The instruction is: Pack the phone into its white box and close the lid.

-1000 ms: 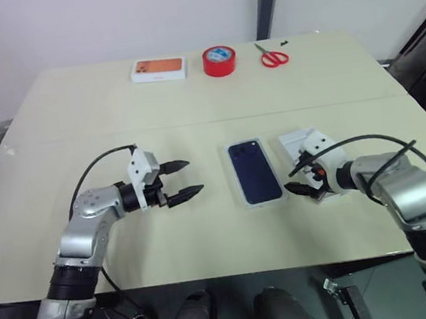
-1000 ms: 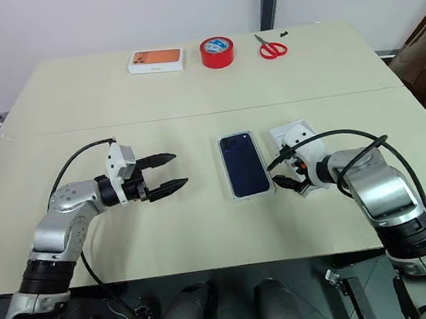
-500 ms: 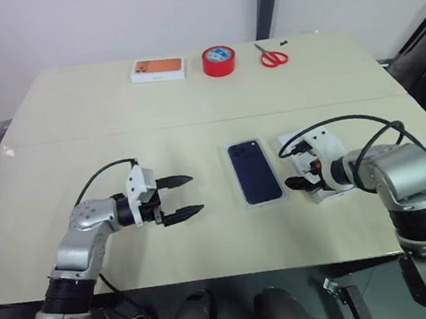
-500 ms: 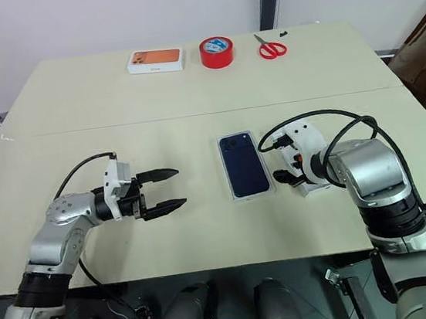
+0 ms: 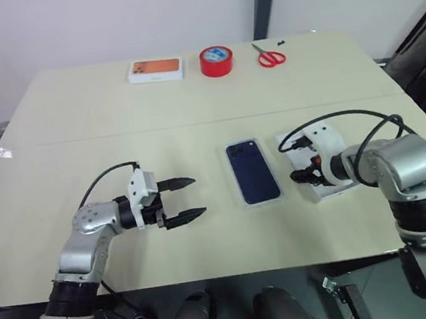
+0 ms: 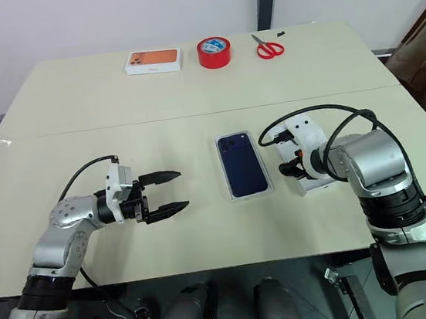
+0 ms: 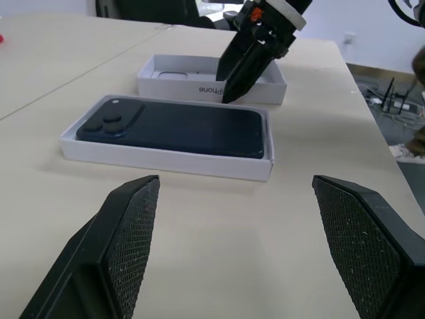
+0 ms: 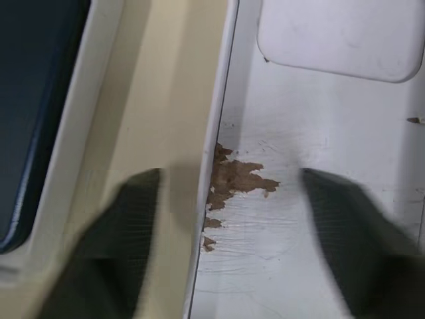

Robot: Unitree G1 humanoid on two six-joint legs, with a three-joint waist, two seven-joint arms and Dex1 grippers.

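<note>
While the slim dark navy phone (image 6: 243, 163) lies in the shallow white box (image 7: 166, 154) at bench (image 5: 191, 108) centre, the deep white lid (image 6: 307, 157) sits at its 3 o'clock. Right tool (image 6: 287, 168) straddles the lid's near wall, fingers spread. Left tool (image 5: 181, 201), at 9 o'clock, gapes empty.

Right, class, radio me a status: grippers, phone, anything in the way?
Left gripper open, left of box. Right gripper open, straddling lid wall. Phone in box, lid off. Nothing between lid and box.

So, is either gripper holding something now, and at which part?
Nothing is held. The left gripper is open above the table; the right gripper, open, straddles one wall of the lid without pinching it.
</note>
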